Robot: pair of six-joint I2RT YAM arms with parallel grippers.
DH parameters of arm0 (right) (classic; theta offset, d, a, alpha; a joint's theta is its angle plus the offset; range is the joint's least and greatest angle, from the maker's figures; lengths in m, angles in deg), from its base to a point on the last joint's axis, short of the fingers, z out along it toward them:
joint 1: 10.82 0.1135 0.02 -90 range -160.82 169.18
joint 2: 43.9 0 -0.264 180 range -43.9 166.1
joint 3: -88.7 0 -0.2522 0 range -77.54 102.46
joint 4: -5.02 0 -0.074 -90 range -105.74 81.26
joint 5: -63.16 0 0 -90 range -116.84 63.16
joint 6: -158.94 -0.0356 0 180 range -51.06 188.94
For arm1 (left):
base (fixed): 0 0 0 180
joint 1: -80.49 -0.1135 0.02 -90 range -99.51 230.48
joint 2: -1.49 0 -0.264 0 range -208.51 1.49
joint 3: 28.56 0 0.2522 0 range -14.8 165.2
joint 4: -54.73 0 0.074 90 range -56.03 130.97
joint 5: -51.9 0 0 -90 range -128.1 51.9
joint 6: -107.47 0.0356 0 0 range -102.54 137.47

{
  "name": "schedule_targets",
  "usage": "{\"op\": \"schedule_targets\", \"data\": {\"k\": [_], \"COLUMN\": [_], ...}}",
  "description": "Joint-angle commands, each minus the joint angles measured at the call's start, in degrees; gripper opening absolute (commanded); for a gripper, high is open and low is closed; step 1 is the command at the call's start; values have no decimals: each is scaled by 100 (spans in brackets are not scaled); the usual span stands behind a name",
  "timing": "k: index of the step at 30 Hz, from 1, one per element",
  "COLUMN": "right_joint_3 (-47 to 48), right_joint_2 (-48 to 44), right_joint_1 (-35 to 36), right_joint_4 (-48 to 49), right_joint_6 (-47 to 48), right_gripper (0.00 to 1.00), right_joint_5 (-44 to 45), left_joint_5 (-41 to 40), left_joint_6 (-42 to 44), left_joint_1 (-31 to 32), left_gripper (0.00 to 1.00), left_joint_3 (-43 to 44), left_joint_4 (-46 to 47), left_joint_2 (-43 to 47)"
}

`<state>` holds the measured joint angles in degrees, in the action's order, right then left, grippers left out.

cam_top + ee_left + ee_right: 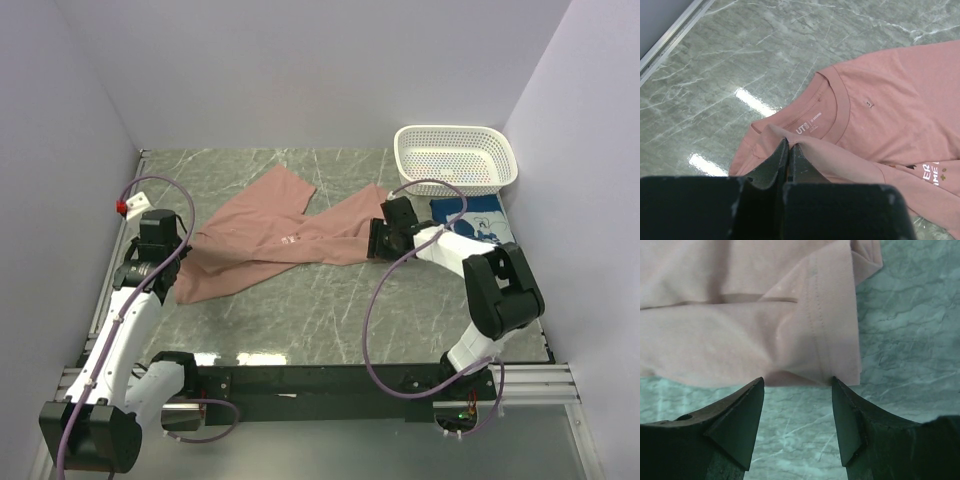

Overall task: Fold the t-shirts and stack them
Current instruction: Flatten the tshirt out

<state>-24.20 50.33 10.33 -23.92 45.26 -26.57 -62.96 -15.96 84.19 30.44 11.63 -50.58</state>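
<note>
Right gripper (797,385) sits open, the pink tee (740,335) hem dead ahead of its tips; left gripper (789,150) is clamped on the tee's shoulder fold.

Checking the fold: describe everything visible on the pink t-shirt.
The dusty-pink t-shirt is soft cloth with a ribbed round collar, printed neck label and a strip of print showing. It lies rumpled in a V on the marble table. The left fingers are shut on a fold near the collar; the right fingers stand open before its stitched hem.
</note>
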Motion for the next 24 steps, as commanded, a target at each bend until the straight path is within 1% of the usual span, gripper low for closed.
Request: {"op": "schedule_targets", "data": {"k": [1, 3, 9, 12, 14, 15, 16, 18, 19, 23, 24], "right_joint_3": [237, 334, 1072, 1502, 1652, 1758, 1793, 1838, 1820, 1540, 1417], "right_joint_2": [287, 385, 1000, 1368, 1509, 1562, 1650, 1607, 1537, 835, 494], "right_joint_1": [47, 100, 390, 513, 583, 592, 610, 592, 601, 601, 601], "right_joint_4": [33, 24, -327, -529, -626, -714, -749, -968, -1065, -1794, -2239], "right_joint_6": [30, 30, 4, -49, -57, -58, -49, -5, 21, 171, 206], "right_gripper": [64, 64, 62, 60, 55, 52, 36, 14, 1, 0, 0], "right_joint_5": [289, 350, 816, 1097, 1237, 1282, 1317, 1300, 1291, 1274, 1204], "left_joint_5": [-80, -80, -1, 43, 60, 78, 87, 78, 61, -184, -255], "left_joint_6": [73, 65, 82, 82, 91, 91, 91, 91, 82, 21, 3], "left_joint_1": [-54, -63, -133, -177, -195, -195, -203, -212, -212, -212, -212], "left_gripper": [1, 1, 1, 1, 1, 1, 1, 1, 0, 1, 1], "left_joint_3": [56, 47, 73, 73, 65, 73, 65, 65, 65, 205, 284], "left_joint_4": [166, 175, 210, 210, 218, 218, 218, 201, 183, -9, -106], "left_joint_2": [-40, -40, -83, -119, -110, -110, -101, -101, -84, 48, 74]}}
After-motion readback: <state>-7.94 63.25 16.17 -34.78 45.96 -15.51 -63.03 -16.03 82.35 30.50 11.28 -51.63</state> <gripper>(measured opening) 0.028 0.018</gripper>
